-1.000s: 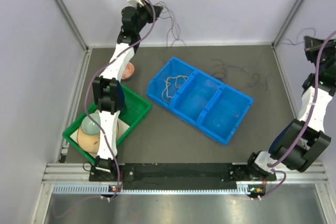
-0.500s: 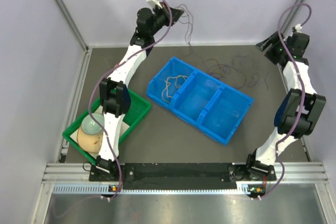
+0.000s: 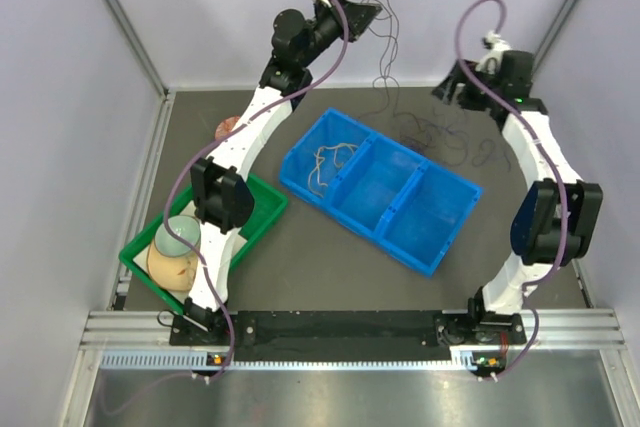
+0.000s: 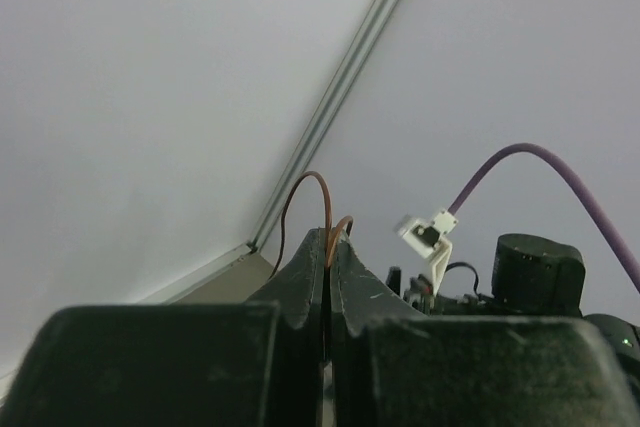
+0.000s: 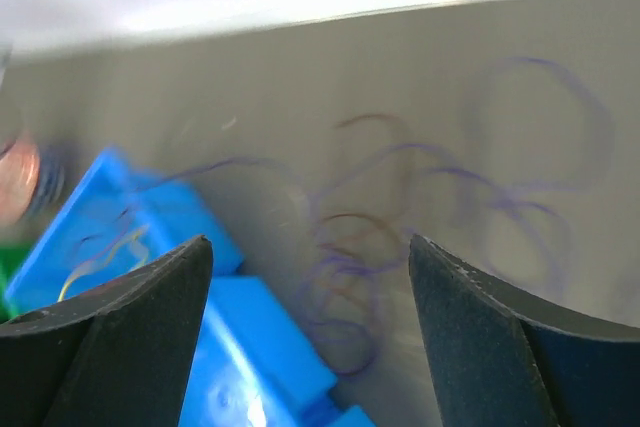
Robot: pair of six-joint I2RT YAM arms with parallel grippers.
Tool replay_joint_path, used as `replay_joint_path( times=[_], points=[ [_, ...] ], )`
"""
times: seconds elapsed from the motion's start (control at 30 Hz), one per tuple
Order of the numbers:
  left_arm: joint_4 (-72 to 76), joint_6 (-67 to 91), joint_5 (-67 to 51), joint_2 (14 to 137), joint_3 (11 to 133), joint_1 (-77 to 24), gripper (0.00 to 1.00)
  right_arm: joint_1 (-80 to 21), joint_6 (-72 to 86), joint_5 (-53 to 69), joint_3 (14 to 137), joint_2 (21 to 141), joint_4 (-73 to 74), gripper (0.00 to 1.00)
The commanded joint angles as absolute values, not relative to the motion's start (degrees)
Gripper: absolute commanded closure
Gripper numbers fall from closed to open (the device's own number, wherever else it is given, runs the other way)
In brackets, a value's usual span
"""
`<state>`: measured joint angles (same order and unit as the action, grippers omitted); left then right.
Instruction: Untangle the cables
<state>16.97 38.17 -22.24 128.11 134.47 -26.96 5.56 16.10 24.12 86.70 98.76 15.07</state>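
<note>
A loose tangle of dark purple and brown cables [image 3: 445,135] lies on the grey table behind the blue bin. My left gripper [image 3: 366,15] is raised high at the back and shut on a thin brown cable [image 4: 330,222]. That strand [image 3: 386,57] hangs down towards the tangle. My right gripper [image 3: 452,89] hovers over the tangle's near side with its jaws wide open and nothing between them. In the right wrist view the tangle [image 5: 352,272] lies blurred below the right gripper [image 5: 310,247]. A cream cable coil [image 3: 331,159] rests in the bin's left compartment.
A blue bin [image 3: 452,209] with three compartments sits diagonally mid-table. A green tray [image 3: 262,209] holding bowls [image 3: 178,247] is at the near left under the left arm. A pinkish object [image 3: 228,127] lies by the left arm. Walls close in behind and on both sides.
My right arm swung in from the far right to above the tangle and its jaws opened. My left arm moved right and higher, carrying the brown cable.
</note>
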Motion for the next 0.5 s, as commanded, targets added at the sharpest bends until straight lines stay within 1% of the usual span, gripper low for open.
replay_joint_path(
  times=[0.0,0.07,0.2,0.4,0.47],
  points=[
    [20.48,37.62,-22.15,123.93,137.20,-27.33,1.00,0.27,6.07,30.31,89.65,100.02,13.27,0.22],
    [20.48,37.53,-22.15,123.66,137.20,-27.51,1.00,-1.93,4.32,31.82,90.70,101.51,13.36,0.23],
    [19.78,36.21,-21.88,123.49,137.29,-28.12,1.00,-6.05,2.81,29.10,93.60,105.02,13.62,0.24],
    [19.77,36.21,-22.15,122.96,136.50,-28.12,1.00,-8.00,5.35,25.58,98.35,110.74,12.57,0.25],
    [20.04,36.21,-22.15,122.78,136.06,-28.12,1.00,-8.09,8.15,26.37,98.35,111.44,9.34,0.27]
  ],
)
